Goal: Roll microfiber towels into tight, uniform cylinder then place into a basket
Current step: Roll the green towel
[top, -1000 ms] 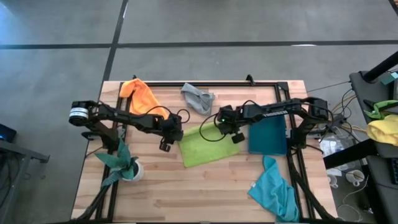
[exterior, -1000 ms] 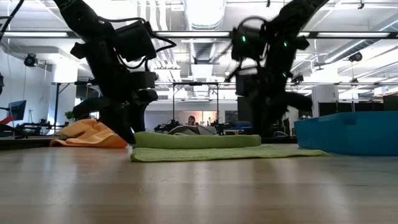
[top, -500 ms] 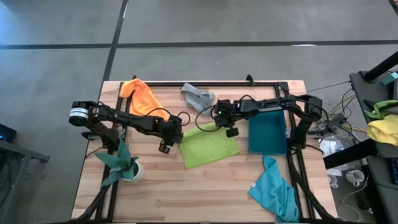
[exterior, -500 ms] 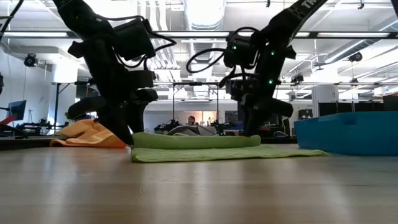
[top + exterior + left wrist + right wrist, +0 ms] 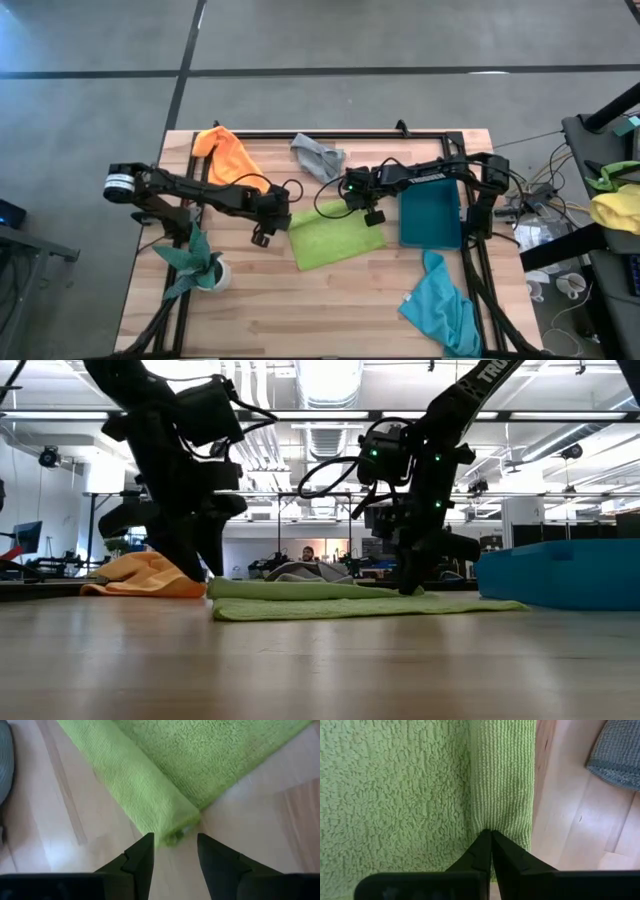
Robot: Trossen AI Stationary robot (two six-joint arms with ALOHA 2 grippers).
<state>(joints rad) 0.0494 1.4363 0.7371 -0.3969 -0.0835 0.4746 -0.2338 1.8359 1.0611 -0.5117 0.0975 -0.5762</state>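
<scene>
The lime green towel (image 5: 335, 235) lies flat on the table, with its far edge rolled into a narrow roll (image 5: 300, 588). My left gripper (image 5: 262, 236) is open at the roll's left end (image 5: 172, 832); its fingers stand on either side of that end, and I cannot tell if they touch it. My right gripper (image 5: 369, 212) is shut at the roll's right end. The orange towel (image 5: 228, 155), the grey towel (image 5: 318, 157) and the turquoise towel (image 5: 440, 305) lie loose. The teal basket (image 5: 430, 215) stands right of the green towel. My right gripper presses its shut fingertips (image 5: 485, 842) down on the seam (image 5: 479, 815) where the roll meets the flat part of the towel, near the roll's right end. The fingers come from above, slanting down. The towel lies on the table.
A potted plant (image 5: 195, 260) stands at the near left, close to my left arm. A yellow and green cloth heap (image 5: 615, 205) lies off the table to the right. The grey towel (image 5: 617, 755) lies just beyond the roll. Bare wood lies toward the near edge.
My right gripper has gone down onto the roll's right end. My left gripper has shifted a little toward the left edge. The right end of the roll looks flatter than before.
</scene>
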